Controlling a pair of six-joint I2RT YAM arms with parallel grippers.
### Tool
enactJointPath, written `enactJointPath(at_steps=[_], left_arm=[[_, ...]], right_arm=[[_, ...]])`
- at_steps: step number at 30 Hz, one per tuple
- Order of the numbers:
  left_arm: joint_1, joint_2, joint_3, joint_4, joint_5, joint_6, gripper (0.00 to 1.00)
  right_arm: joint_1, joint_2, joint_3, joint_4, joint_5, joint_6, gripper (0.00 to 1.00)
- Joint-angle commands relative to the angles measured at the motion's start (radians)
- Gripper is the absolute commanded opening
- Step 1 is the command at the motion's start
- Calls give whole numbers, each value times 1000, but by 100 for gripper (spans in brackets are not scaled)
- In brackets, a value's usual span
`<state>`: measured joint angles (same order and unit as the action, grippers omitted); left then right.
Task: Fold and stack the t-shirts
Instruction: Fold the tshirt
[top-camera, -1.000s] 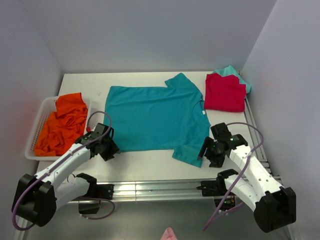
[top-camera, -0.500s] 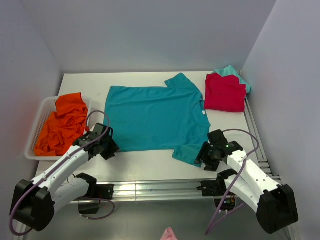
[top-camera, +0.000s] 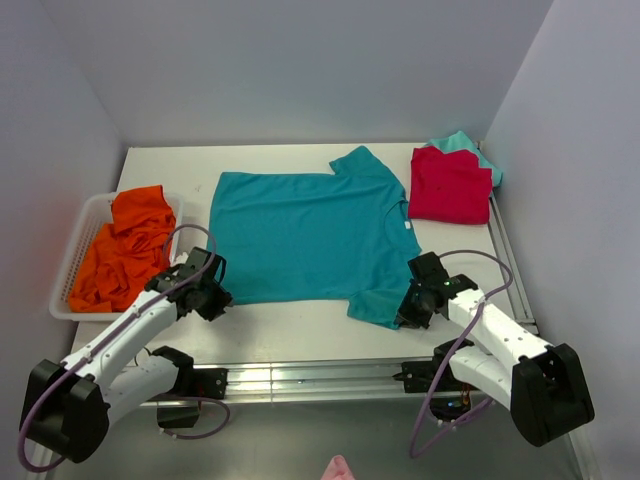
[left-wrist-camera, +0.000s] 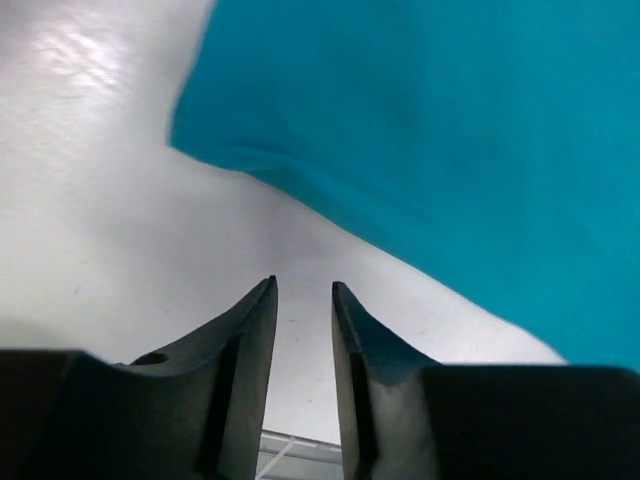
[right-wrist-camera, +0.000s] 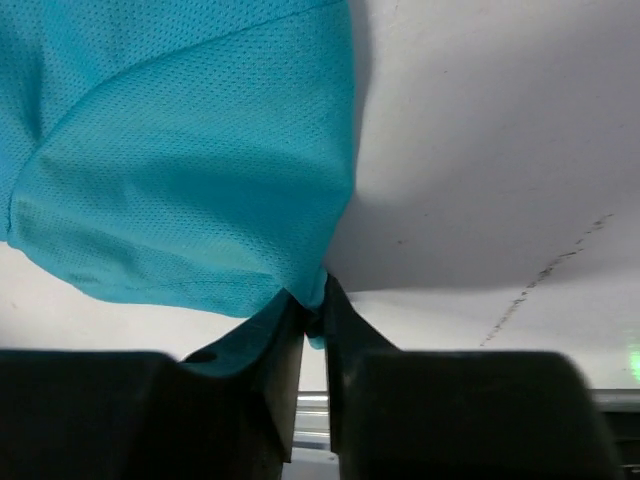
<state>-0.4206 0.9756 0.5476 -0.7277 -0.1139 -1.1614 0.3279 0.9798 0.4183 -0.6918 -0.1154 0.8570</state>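
A teal-blue t-shirt (top-camera: 310, 235) lies spread flat in the middle of the table. My right gripper (top-camera: 408, 308) sits at the shirt's near right sleeve. In the right wrist view this gripper (right-wrist-camera: 312, 300) is shut on the edge of the teal sleeve (right-wrist-camera: 180, 170). My left gripper (top-camera: 214, 292) rests at the shirt's near left corner. The left wrist view shows the left gripper (left-wrist-camera: 303, 290) open by a narrow gap over bare table, with the shirt's hem (left-wrist-camera: 450, 130) just ahead and nothing between the fingers. An orange t-shirt (top-camera: 125, 245) lies crumpled in a basket.
A white basket (top-camera: 70, 262) stands at the table's left edge. A folded red t-shirt (top-camera: 450, 185) lies on a light-teal one (top-camera: 462, 140) at the back right corner. A metal rail (top-camera: 300, 375) runs along the table's near edge.
My right gripper has moved down onto the sleeve and closed on it. My left gripper has crept slightly toward the hem and its jaws have narrowed.
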Motion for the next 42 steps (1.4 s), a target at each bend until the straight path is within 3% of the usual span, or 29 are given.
enactJointPath(at_steps=[1,2,5,7,15,24,42], left_arm=[[-4,-28,55,-116,-122,-112,36],[-3,-32,63,-136,-153,-151,44],[-4,-40,54,-163,-185,-213,63],[-1,-11,43,-164,-190,-231,66],[22,106,38,-135,-248,-267,56],[129,155,32,-56,-254,-212,49],[135,95,92,-25,-231,-184,50]], right_arm=[[7,-10,13,-12,53,-13,16],[8,-12,16,-18,51,-12,10],[8,-4,22,-28,46,-15,3],[8,5,25,-31,42,-16,0],[10,16,30,-34,23,-27,0],[16,23,31,-28,14,-36,0],[16,105,65,-11,26,-65,0]])
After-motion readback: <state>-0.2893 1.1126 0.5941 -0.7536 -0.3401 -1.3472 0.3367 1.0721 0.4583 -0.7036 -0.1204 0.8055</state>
